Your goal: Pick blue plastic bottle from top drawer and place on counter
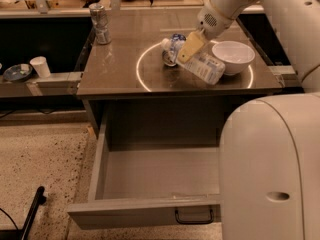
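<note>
Gripper [189, 48] over counter [115, 69] centre, clamped on bottle [206, 68] near neck. Bottle likely light, thin-walled, slick; mid-body grip steadier. Drawer [145, 211] open, near.

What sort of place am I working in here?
Probably a lab mock-up of a kitchen: a grey counter marked with a white ring, an open top drawer below, and wooden benches behind. The gripper is over the counter at the blue plastic bottle, beside a white bowl.
</note>
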`<state>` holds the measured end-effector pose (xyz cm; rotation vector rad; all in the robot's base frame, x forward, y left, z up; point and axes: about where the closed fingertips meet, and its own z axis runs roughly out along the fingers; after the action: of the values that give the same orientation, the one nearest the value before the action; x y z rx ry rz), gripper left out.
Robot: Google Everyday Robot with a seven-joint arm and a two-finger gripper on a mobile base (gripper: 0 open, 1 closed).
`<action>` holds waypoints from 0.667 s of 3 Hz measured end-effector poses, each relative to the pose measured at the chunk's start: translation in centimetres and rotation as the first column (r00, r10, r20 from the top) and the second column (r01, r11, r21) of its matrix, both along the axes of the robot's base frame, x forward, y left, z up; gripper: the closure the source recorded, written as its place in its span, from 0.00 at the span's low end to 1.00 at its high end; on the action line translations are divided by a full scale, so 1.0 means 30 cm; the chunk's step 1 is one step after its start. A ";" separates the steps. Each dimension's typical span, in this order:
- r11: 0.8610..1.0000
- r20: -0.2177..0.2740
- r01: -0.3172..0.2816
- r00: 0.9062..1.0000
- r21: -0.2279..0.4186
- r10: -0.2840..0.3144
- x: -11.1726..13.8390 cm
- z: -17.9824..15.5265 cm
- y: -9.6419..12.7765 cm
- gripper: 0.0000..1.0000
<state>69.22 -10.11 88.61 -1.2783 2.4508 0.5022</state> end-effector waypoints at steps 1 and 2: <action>0.987 -0.010 0.129 0.992 0.093 -0.128 0.051 0.053 -0.016 1.00; 0.962 -0.054 0.266 0.963 0.059 -0.264 0.101 0.064 0.001 1.00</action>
<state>72.26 -10.08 90.52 -0.9025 2.5677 0.5383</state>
